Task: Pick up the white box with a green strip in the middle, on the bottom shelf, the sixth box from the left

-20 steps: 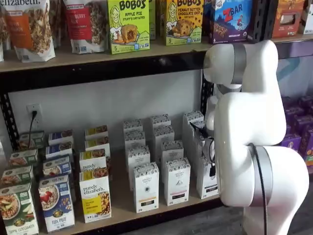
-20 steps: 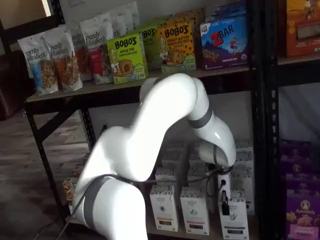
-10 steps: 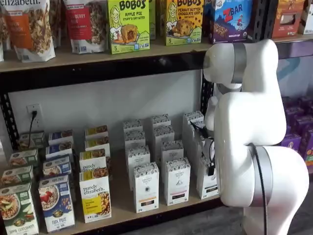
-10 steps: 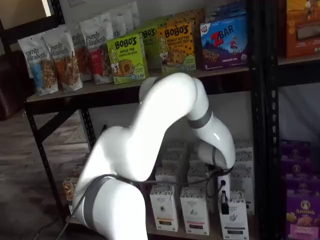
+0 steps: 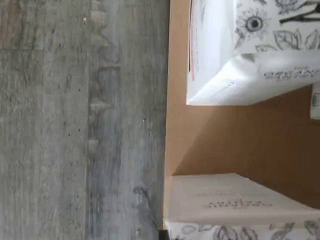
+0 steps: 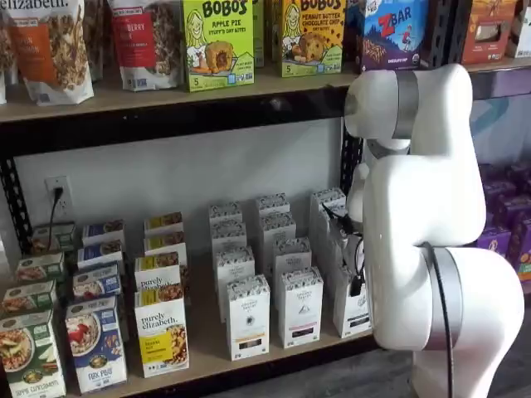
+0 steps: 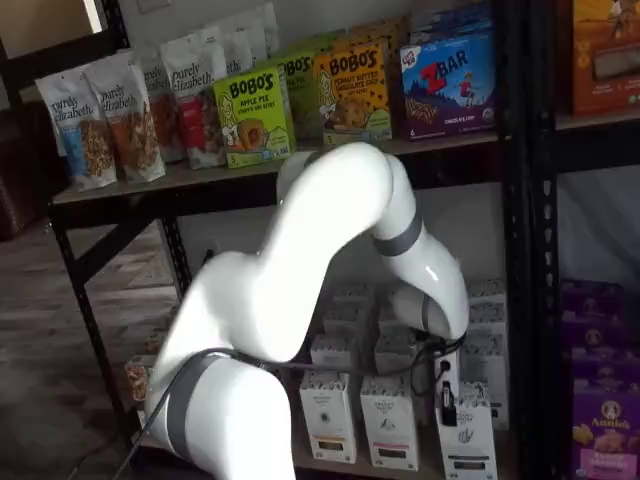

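Wrist view shows the bottom shelf (image 5: pixel 240 145), its front edge, and 2 white cartons. Shelf views put the white box (image 7: pixel 466 440) at the front edge, near the right-hand corner, upright, long axis vertical, front facing outward. The gripper (image 7: pixel 447 395) has pressed together at its top; whether it truly pinches the box I cannot tell. Best lift straight up, slowly, clear of neighbouring cartons.

This looks like a mock shop: black metal racks with tan boards carry rows of retail goods, granola bags (image 6: pixel 50 46), Bobo's boxes (image 6: pixel 217 41) and Zbar boxes (image 7: pixel 447 85) above, cereal cartons (image 6: pixel 95 340) along the lower board (image 6: pixel 207 348).
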